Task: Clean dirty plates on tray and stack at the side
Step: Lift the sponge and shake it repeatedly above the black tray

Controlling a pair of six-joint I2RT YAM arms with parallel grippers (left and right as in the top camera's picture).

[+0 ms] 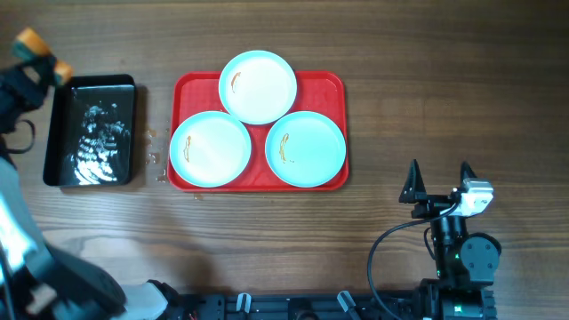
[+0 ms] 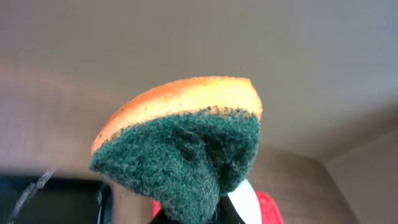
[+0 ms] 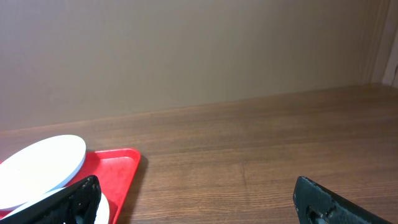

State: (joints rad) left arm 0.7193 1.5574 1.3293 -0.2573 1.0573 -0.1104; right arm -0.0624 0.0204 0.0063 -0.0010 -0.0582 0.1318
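Three pale plates lie on the red tray (image 1: 333, 84): one at the back (image 1: 258, 86), one front left (image 1: 210, 149) and one front right (image 1: 306, 148). Each carries a thin orange-brown smear near its left side. My left gripper (image 1: 43, 59) hovers at the far left, beyond the tray, shut on an orange sponge (image 2: 180, 140) with a green scouring face. In the left wrist view the sponge takes up the middle of the frame and hides most of the fingers. My right gripper (image 1: 440, 178) stands open to the right of the tray, nothing between its fingers (image 3: 74, 199).
A black rectangular pan (image 1: 89, 130) holding wet, foamy liquid sits left of the tray, just under my left gripper. A few droplets (image 1: 158, 158) dot the wood between pan and tray. Bare wooden table (image 1: 444, 89) stretches right of the tray.
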